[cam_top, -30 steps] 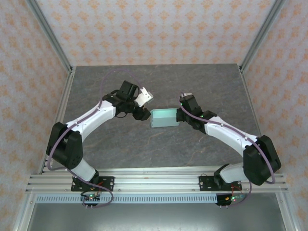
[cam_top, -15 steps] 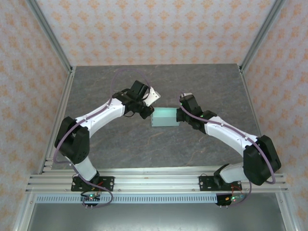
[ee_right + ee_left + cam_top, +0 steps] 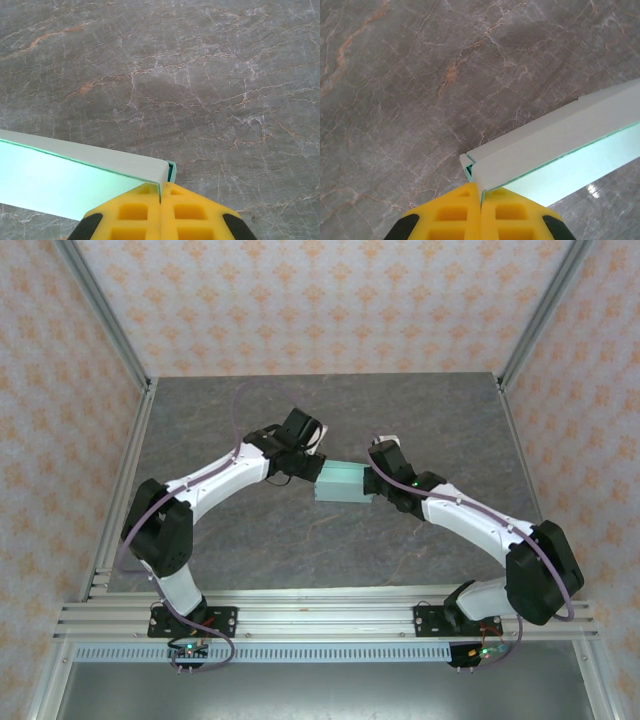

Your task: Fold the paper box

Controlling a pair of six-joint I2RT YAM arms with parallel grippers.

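Two arms reach in from the near edge of the table (image 3: 200, 540) and meet over its middle, where the paper box (image 3: 342, 483) sits strung between them, long side running left to right. The left gripper (image 3: 480, 196) has its yellow pads pressed together on a thin card edge at the box's left end corner. The right gripper (image 3: 160, 194) is pinching the right end corner the same way. We judge both bites as tiny, just a sliver of card each. A soft shadow on the stone past the box hints that it is held off the surface, but we cannot tell for sure. Risks from here: if the arms pull apart, the card may slip out or tear at a flap. If they push inward, the thin walls may buckle. If one wrist twists out of step, the box skews and a tucked seam may pop. If one side lets go early, the box swings from the other pinch. Beyond it the table runs on to the far edge.
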